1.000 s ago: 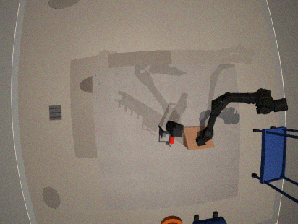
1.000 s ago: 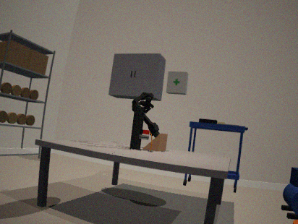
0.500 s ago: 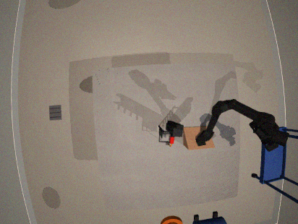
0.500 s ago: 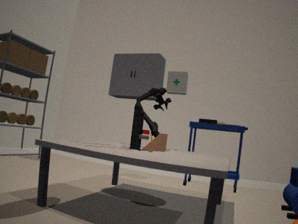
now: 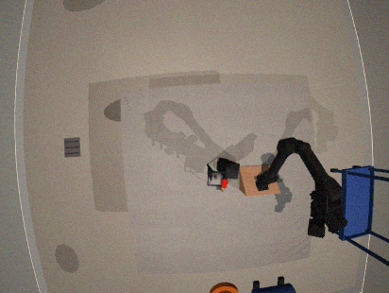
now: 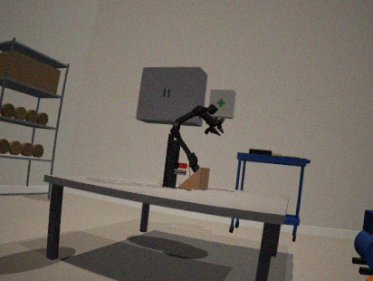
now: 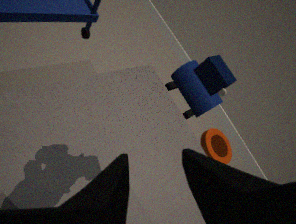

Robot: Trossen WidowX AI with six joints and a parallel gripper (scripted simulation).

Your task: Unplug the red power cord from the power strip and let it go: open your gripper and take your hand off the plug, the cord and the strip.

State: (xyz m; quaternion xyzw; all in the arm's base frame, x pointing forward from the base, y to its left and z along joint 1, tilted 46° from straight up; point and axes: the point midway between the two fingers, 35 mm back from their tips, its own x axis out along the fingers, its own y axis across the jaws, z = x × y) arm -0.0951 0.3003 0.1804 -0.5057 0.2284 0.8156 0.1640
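A black six-joint arm [image 6: 181, 136] rises from its base on the bench [image 6: 226, 201], folds at the elbow and carries its gripper [image 6: 215, 128] high in the air, well above the bench top and apart from everything on it. The jaws stand partly drawn in with bare space between them; in the wrist view the two dark fingers frame only the pale bench top, a blue wheeled machine [image 7: 200, 86] and an orange disc [image 7: 217, 145] far below, so the gripper grasps nothing. The red plug [image 5: 225, 182] sits near the middle of the bench, seated in the dark power strip [image 5: 222, 171], which lies just beside the left edge of a tan wedge-shaped block [image 5: 252, 181]; seen from the side, the red plug [image 6: 182, 166] shows low against a black upright post with the wedge [image 6: 199, 179] to its right. The cord itself is too thin and small to trace in any view. From above, the arm [image 5: 302, 161] stretches across the bench's right-hand portion, its shadow falling over the wedge. Beyond the bench's right edge stands a blue cart [image 5: 357, 202]; the side view also takes in a metal shelf [image 6: 32, 118] of boxes and rolls at left, a grey wall cabinet [image 6: 169, 92] and a white first-aid box [image 6: 223, 103] behind the arm.
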